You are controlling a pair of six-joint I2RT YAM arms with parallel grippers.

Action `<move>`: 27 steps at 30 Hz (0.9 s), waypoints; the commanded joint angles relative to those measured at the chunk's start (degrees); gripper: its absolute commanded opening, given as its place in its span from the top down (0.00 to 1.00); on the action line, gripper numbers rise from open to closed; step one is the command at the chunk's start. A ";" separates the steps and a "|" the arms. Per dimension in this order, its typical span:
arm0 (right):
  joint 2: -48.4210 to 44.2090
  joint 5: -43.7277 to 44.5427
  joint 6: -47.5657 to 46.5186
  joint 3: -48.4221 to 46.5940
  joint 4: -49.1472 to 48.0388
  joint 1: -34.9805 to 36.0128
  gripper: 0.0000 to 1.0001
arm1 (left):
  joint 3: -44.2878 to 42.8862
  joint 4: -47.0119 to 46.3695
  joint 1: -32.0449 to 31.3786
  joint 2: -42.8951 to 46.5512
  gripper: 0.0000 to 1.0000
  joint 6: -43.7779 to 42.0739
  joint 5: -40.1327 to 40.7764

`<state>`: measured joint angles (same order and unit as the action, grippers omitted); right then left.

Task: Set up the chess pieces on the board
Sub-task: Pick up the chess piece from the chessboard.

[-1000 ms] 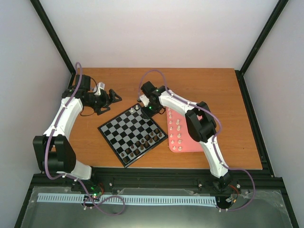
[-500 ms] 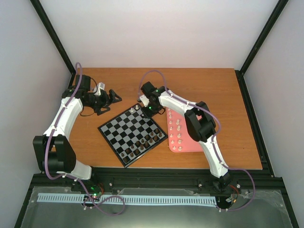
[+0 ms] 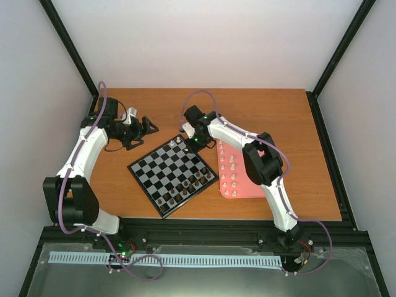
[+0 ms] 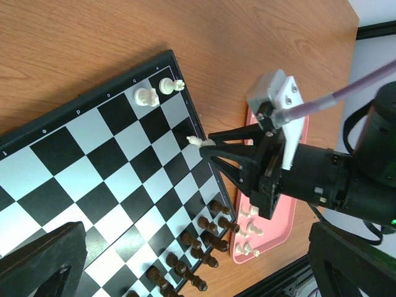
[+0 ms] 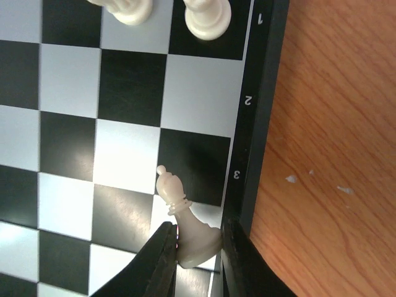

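Observation:
The board [image 3: 162, 168] lies tilted at the table's middle; it also shows in the left wrist view [image 4: 74, 161] and the right wrist view [image 5: 130, 80]. My right gripper [image 5: 197, 244] is shut on a cream-white bishop [image 5: 185, 223], held over the board's far-right edge near the rim mark 3; it shows too in the top view [image 3: 192, 141]. Two cream-white pieces [image 5: 204, 15] stand in the corner squares, also seen from the left wrist [image 4: 158, 91]. Several more cream-white pieces [image 3: 231, 170] sit in the pink tray [image 3: 246, 185]. My left gripper [image 3: 148, 127] hangs open and empty, left of the board.
Several dark brown pieces [image 3: 182, 189] stand in two rows along the board's near-right edge. The pink tray lies right beside the board. Bare wooden tabletop [image 3: 272, 111] stretches behind and to the right. Black frame posts stand at the table's corners.

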<state>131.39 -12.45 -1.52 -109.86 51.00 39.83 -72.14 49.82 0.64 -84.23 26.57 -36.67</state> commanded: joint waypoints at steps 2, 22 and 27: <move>-8.07 -0.83 1.07 0.56 0.52 0.00 0.93 | -0.22 -0.17 0.32 2.13 0.00 0.59 -1.55; -15.11 -16.32 8.11 -1.60 -4.65 1.54 0.93 | 8.38 -23.85 -3.93 5.29 0.19 29.71 -11.35; -14.13 -16.80 8.33 -3.85 -4.38 2.17 0.93 | 6.50 -24.55 -5.66 2.98 0.23 31.71 -10.81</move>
<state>116.16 -27.66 5.89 -110.87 46.96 41.25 -62.65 29.15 -3.73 -79.77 53.63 -47.09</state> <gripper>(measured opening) 0.170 0.793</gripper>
